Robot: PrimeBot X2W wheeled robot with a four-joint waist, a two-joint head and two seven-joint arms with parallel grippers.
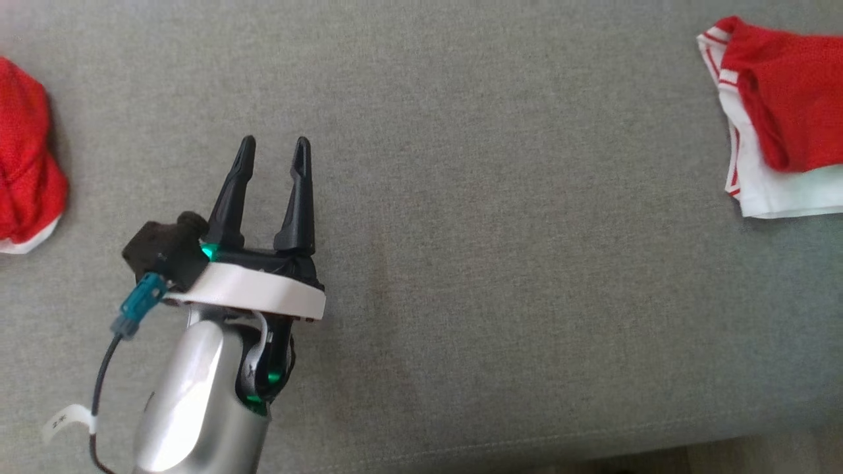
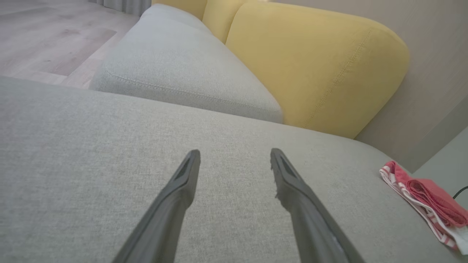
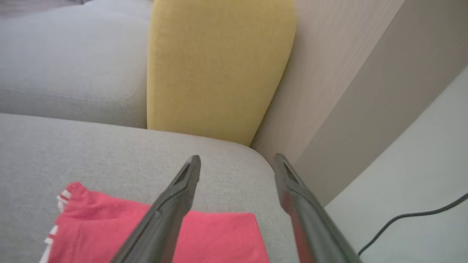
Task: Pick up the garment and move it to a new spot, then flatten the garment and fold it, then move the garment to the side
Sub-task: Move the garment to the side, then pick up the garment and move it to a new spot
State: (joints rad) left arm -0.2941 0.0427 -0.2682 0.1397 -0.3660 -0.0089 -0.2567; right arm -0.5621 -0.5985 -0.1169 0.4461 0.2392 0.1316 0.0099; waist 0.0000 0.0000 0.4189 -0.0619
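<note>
At sofa seat (image 1: 527, 263) right edge: folded red-white garment (image 1: 784, 99), right pincer (image 3: 237, 159) over it, fingers apart, empty. Left pincer (image 1: 274, 145) over mid-seat, apart, empty.

**Room: grey sofa, yellow backs, beige wall**

Wide grey fabric sofa seat (image 1: 527, 230), seam along its front edge. A second grey seat cushion (image 2: 175, 62) butts against it. Yellow back cushions (image 2: 314, 62) stand upright behind, against a beige wall (image 3: 365, 73). Pale wooden floor (image 2: 47, 36) lies past the sofa, with a curtain hem (image 2: 124, 4) at the far end. A black cable (image 3: 413, 215) lies on a pale surface (image 3: 420, 164) beside the sofa. Light is soft and even.
</note>
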